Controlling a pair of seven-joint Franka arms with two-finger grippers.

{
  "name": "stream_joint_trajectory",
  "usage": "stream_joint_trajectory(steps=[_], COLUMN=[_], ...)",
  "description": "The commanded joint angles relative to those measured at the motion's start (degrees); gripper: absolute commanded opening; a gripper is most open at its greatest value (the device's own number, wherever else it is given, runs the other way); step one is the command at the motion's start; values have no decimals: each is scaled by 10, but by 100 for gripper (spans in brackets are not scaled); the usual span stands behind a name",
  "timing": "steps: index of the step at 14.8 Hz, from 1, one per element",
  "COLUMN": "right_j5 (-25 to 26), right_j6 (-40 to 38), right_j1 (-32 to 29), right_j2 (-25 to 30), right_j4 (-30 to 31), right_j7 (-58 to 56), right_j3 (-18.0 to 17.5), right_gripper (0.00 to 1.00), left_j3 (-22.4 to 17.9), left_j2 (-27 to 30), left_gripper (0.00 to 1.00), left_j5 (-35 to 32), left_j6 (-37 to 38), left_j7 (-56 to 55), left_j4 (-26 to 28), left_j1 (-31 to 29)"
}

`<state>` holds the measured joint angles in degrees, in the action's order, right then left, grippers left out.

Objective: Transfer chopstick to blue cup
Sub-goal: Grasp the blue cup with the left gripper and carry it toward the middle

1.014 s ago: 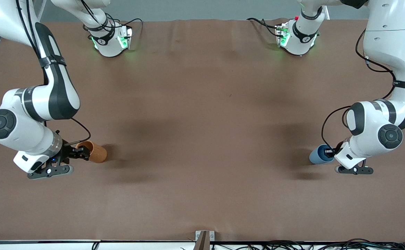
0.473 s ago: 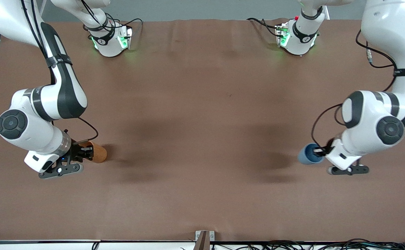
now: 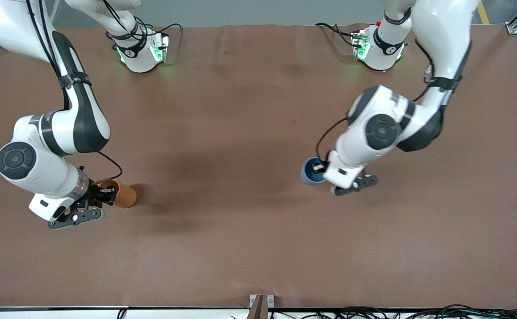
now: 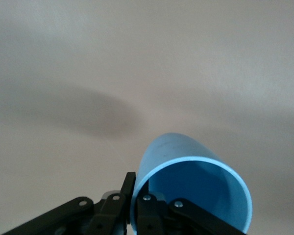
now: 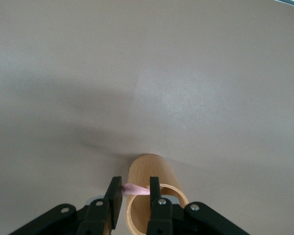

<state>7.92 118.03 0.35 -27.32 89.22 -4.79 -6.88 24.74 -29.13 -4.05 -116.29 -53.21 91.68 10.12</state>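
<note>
Front and wrist views of a brown-covered table (image 3: 258, 248) with two white arms reaching in from their bases. The right gripper (image 3: 103, 194) is sitting at the rim of the orange-brown cylindrical cup (image 3: 124, 195), which is standing toward the right arm's end of the table. In the right wrist view the two black fingers (image 5: 154, 188) are straddling that cup's wall, one outside and one inside the rim, and are closing on a pale-pink chopstick (image 5: 135, 189) between them; only a short length of the stick is showing, lying across the gap just above the cup's (image 5: 149, 188) rim. Whether more sticks are resting inside this cup cannot be told. The left gripper (image 3: 317, 169) is hanging over the table well apart from the orange-brown cup, toward the left arm's end, and is carrying the blue cup (image 3: 310, 173). In the left wrist view its fingers (image 4: 146, 208) are pressed together on the blue cup's (image 4: 186, 181) rim, one finger outside the wall and one inside, with the cup tilting so that its darker blue interior is facing the camera. The cup's interior is showing only bare blue wall. Dark soft shadows are lying on the table covering beneath each arm.
</note>
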Motion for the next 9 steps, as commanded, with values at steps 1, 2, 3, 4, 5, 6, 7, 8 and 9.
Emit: stream_joint_trajectory(steps=[1,2,3,4,5,6,7,8,9], right_j5=[6,6,6,5,5,5,5,5,4], right_j6=[-3,-3,-2,-3,-3,-4,-4,-5,-6], right_j1=[-5,-5,-5,-5,-5,-4,-4,-5,-5], right_j2=[-5,-5,-5,-5,-5,-5,-5,-4,2], right_j4=[-5,-5,-5,-5,-5,-5,-6,-7,-9], right_j7=[-7,-6,-3,-3,-1,0,1,0,-1], right_j3=[-5,-5,-5,-5,-5,-5,-5,-5,-5], right_gripper=[24,19,17,15,11,8,5,4,4], left_j3=[2,-1,-4,-3,-2,-1,0,0,0], left_j2=[-60,-79,-95,-109,-118,-128,-131,-132,-137], left_gripper=[0,0,0,0,0,0,0,0,0], left_j5=[-34,-35,-44,-70,-98,-120,-133,-136,-138], left_j6=[-22,-38,-56,-60,-61,-62,-62,-63,-65], left_j7=[-99,-124,-149,-182,-210,-231,-237,-238,-237], left_j4=[-47,-58,-67,-75,-75,-76,-76,-74,-72], left_j1=[67,91,110,129,137,138,139,138,138])
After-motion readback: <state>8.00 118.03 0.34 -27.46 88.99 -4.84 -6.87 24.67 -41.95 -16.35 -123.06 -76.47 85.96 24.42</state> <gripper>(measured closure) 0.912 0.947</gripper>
